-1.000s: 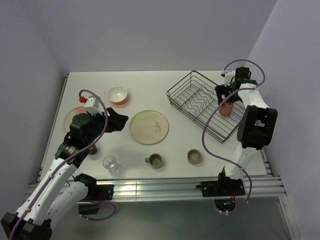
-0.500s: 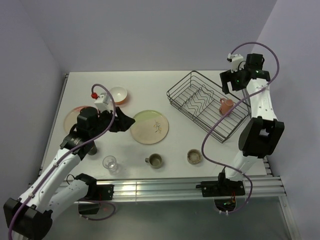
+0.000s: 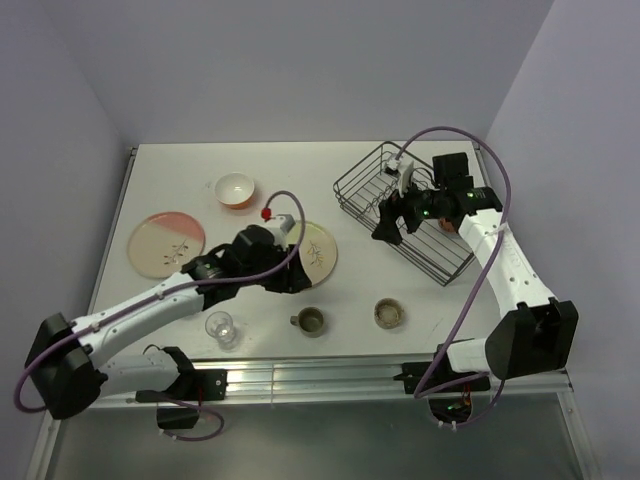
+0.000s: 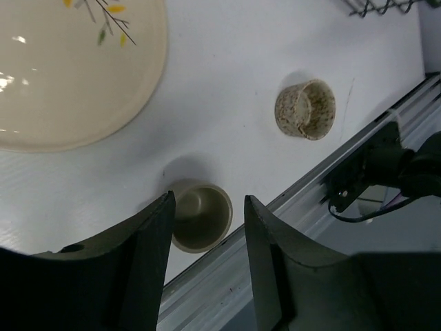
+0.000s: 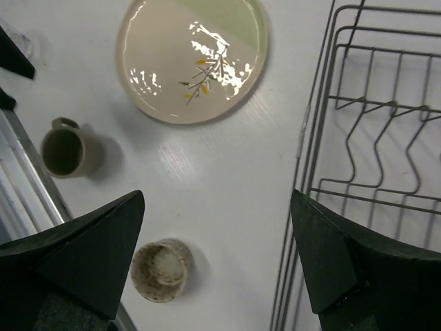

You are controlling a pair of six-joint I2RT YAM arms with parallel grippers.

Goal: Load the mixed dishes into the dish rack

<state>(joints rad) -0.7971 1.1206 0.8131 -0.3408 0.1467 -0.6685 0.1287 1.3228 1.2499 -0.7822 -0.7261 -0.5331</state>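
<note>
Hovering over grey-green cup [image 4: 201, 222], left gripper [image 4: 206, 201] spread

No text, label, brand mark, number or sign can be read in any view. The only markings are painted sprigs on the cream-green plate [image 5: 193, 62], near the middle of the worktop, and on the pink plate at the left. They are decoration, not lettering.

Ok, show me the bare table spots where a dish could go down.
Widest free patch: back of the table, between orange bowl and dish rack. Also bare right of the speckled bowl. Crowded along the front: glass, grey-green cup.
</note>
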